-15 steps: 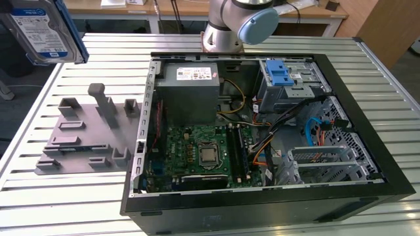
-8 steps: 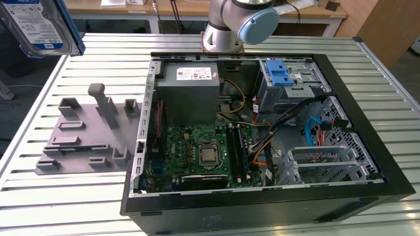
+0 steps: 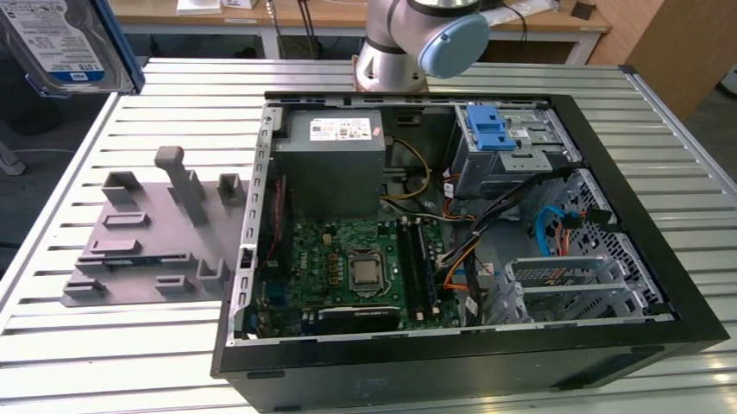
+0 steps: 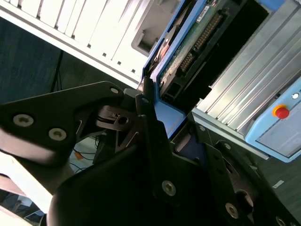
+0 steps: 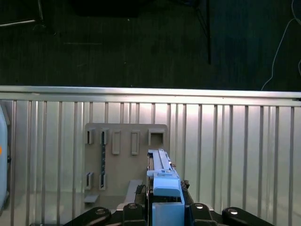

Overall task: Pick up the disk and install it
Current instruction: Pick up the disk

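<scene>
The black end effector (image 4: 173, 126) is clenched on the flat silver metal disk in its blue plastic carrier (image 3: 54, 41), held above the ribbed metal counter (image 3: 116, 362) near the grey slotted fixture plate (image 3: 138, 250).

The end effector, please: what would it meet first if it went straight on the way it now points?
Probably the grey slotted plate on the table, with the held disk touching first; depth is unclear.

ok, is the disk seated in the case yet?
No, in the exterior view the disk is up at the exterior view's far left, outside the open computer case.
</scene>
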Robot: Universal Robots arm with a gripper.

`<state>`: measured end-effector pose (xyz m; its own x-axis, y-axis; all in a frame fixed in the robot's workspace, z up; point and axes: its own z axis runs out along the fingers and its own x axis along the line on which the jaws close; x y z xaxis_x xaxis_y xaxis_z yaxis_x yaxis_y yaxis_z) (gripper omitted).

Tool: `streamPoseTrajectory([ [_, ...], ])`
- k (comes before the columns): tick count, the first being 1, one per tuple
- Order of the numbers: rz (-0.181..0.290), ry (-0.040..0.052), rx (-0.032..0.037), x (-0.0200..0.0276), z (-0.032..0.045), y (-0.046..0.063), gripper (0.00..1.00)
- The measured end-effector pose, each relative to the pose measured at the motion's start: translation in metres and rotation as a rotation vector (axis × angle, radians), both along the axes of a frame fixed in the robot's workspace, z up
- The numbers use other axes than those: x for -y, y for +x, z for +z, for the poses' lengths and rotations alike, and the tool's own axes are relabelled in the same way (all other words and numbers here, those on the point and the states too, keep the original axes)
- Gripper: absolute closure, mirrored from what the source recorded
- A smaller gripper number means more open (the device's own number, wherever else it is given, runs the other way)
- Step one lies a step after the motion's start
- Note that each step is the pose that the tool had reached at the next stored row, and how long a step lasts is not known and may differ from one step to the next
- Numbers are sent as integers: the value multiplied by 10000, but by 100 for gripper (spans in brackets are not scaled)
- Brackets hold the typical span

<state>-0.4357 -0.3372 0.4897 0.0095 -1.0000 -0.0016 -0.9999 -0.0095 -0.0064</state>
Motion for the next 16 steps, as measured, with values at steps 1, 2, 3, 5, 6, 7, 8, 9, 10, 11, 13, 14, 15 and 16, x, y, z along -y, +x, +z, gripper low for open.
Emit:
streamPoseTrajectory([
  [1, 0, 0, -1, 28, 0, 0, 64],
  [2, 0, -1, -2, 54, 1, 1, 64],
  [3, 0, 0, -1, 75, 0, 3, 64],
  [5, -1, 1, -14, 98, 0, 23, 64],
  [6, -1, 0, -35, 103, 1, 36, 64],
  [7, 0, 0, -61, 107, 0, 52, 64],
  [8, -1, 0, -93, 109, 1, 65, 64],
  [9, -1, 0, -125, 111, 1, 79, 64],
  [10, -1, 0, -154, 114, 0, 94, 64],
  [11, -1, 0, -175, 119, 0, 108, 64],
  [13, -4, 0, -184, 142, 0, 122, 64],
  [14, -6, 0, -186, 156, 0, 128, 64],
  [15, -8, 0, -189, 170, 1, 133, 64],
  [16, -11, 0, -190, 186, 0, 137, 64],
])
